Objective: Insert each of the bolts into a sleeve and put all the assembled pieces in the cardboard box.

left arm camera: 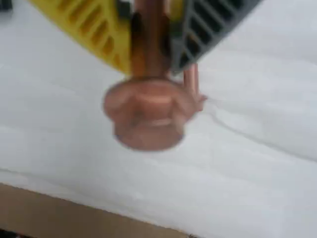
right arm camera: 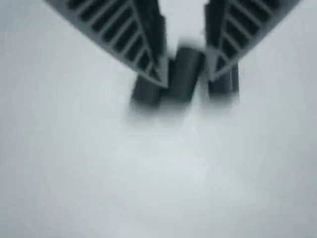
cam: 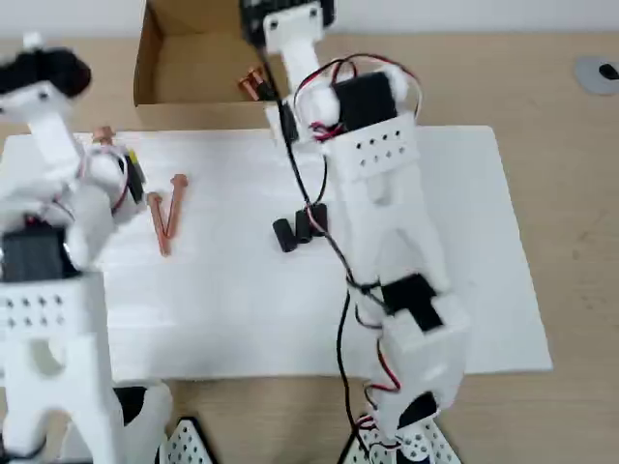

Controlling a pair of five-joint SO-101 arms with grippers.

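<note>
My left gripper (left arm camera: 148,59) is shut on the shank of a copper bolt (left arm camera: 148,114), whose head hangs a little above the white mat. In the high view this gripper (cam: 124,164) is at the mat's left end, and the held bolt's head (cam: 102,135) pokes out beside it. Two more bolts (cam: 166,215) lie on the mat close by. Three black sleeves (cam: 302,228) lie in a row mid-mat. My right gripper (right arm camera: 183,74) is open, its fingers well away from the sleeves. The cardboard box (cam: 155,58) at the back holds copper pieces (cam: 251,85).
The white mat (cam: 464,271) covers only part of the wooden table. The right arm (cam: 387,193) stretches from the front edge towards the box and hides part of the mat. A grey disc (cam: 600,72) lies at the far right.
</note>
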